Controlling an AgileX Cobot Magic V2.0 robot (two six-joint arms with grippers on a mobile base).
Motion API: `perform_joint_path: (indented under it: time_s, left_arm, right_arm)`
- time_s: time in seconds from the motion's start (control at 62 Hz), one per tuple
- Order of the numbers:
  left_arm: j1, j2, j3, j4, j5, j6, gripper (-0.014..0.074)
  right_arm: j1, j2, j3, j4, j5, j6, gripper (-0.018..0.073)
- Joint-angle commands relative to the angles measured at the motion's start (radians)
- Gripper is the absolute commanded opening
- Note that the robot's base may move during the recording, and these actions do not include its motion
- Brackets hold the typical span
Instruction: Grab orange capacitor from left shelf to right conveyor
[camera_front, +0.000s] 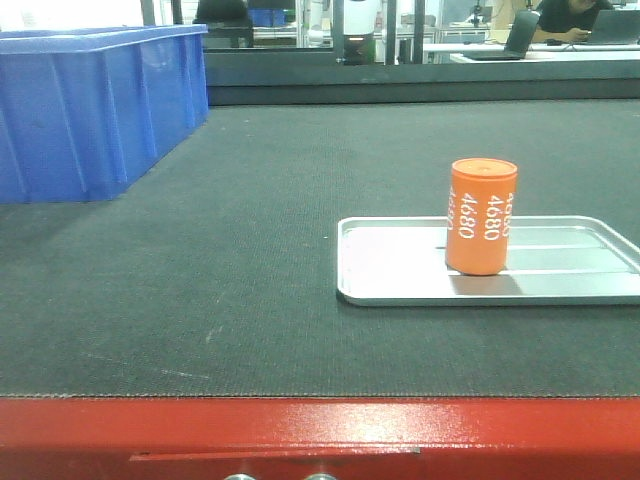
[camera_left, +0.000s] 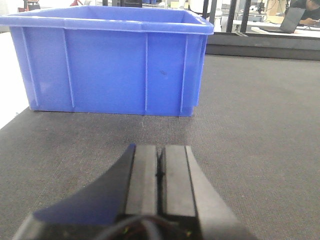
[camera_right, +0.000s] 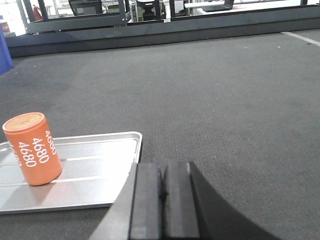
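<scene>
The orange capacitor (camera_front: 481, 216) stands upright on a shallow silver tray (camera_front: 400, 280) that lies on the dark grey conveyor belt (camera_front: 250, 220) with its red front edge (camera_front: 300, 430). It also shows in the right wrist view (camera_right: 33, 148), to the left of my right gripper (camera_right: 161, 167), which is shut and empty just off the tray's right corner (camera_right: 131, 145). My left gripper (camera_left: 160, 149) is shut and empty above the belt (camera_left: 250, 125), in front of a blue bin (camera_left: 110, 65). The left shelf is out of view.
A blue plastic bin (camera_front: 90, 105) stands on the belt at the back left. A dark frame rail (camera_front: 420, 88) runs along the belt's far edge. Beyond it are desks, a laptop and a seated person (camera_front: 570, 20).
</scene>
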Motion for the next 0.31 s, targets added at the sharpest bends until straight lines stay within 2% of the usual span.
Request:
perform_joint_path:
  time_s: [0.0, 0.291]
  left_arm:
    - [-0.002, -0.010, -0.004, -0.002, -0.085, -0.002, -0.0127]
    - [-0.002, -0.010, -0.004, -0.002, -0.085, -0.002, -0.0127]
  right_arm:
    - [-0.008, -0.015, -0.005, -0.006, -0.096, -0.008, 0.0037]
    - [-0.008, -0.015, -0.005, -0.006, -0.096, -0.008, 0.0037]
